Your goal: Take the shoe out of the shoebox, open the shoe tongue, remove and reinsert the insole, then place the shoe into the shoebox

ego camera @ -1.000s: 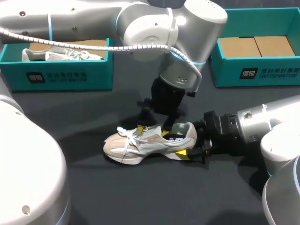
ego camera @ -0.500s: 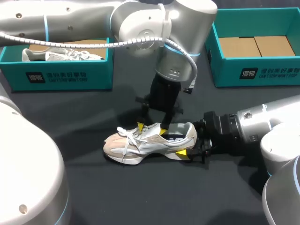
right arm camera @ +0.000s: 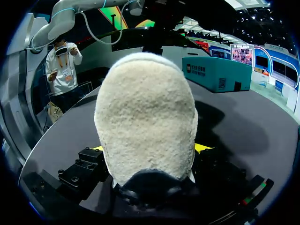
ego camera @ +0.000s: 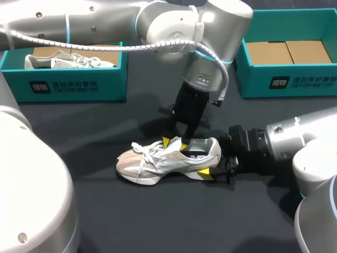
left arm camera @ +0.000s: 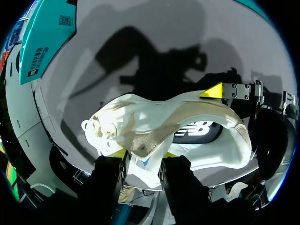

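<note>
Dark grey and matte, the table [ego camera: 105,211] is the largest thing here. On it stand two teal cardboard shoeboxes. The right-hand shoebox [ego camera: 287,84] shows only its brown floor, and the left-hand shoebox [ego camera: 79,84] holds a second pale shoe [ego camera: 68,60]. Well clear of both, near the table's middle, the cream mesh-and-suede running shoe [ego camera: 152,163] lies on its sole with its toe toward my left.

My right gripper [ego camera: 208,161] has its yellow tips pressed to either flank of the heel, closed on it as a brace. My left gripper [ego camera: 175,144] comes down from above, its fingers narrowed onto the beige padded tongue [left arm camera: 145,140] and pinching it just behind the white laces [ego camera: 147,153].

The step in hand looks like opening the tongue. To do it well, the left arm should draw the tongue up and toward the toe in an arc rather than straight up, so the shoe is not dragged out of the right gripper's hold. That brace should be firm and low. The pull need go only far enough to bare the dark printed insole [left arm camera: 197,131], since the laces look loose and could snag a fingertip.
</note>
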Tool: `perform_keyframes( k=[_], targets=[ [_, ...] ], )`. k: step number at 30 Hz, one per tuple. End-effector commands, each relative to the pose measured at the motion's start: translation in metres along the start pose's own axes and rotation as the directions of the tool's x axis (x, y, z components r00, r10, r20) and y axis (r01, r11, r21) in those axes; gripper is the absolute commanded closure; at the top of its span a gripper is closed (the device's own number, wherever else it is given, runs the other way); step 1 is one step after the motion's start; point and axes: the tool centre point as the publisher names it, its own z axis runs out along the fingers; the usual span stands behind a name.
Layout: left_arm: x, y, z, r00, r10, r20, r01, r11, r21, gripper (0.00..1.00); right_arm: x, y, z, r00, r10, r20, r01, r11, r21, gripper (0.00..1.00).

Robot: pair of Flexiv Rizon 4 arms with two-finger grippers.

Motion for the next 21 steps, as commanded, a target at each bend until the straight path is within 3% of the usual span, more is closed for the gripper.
perform_keyframes(
  k=[1,5,8,16,21],
  targets=[
    [-0.005,0.008,-0.003,1.0,0.0,-0.003,0.0,1.0,0.018,0.71,0.001,0.001,0.002,1.0,0.0,0.001,0.0,1.0,0.004,1.0],
    [-0.01,0.016,-0.006,1.0,-0.005,-0.005,0.005,0.999,0.042,0.78,0.001,0.001,0.002,1.0,0.0,0.001,0.0,1.0,0.004,1.0],
    [-0.013,0.019,-0.006,1.0,-0.006,-0.01,0.006,0.999,0.047,0.91,0.001,0.001,0.002,1.0,0.0,0.001,0.0,1.0,0.004,1.0],
    [-0.021,0.024,-0.005,0.999,-0.025,-0.022,0.027,0.998,0.06,0.97,0.001,0.001,0.002,1.0,0.0,0.001,0.0,1.0,0.004,1.0],
    [-0.034,0.029,-0.009,0.993,-0.069,-0.099,0.078,0.993,0.092,1.0,0.001,0.001,0.002,1.0,0.0,0.001,0.0,1.0,0.004,1.0]
  ],
)
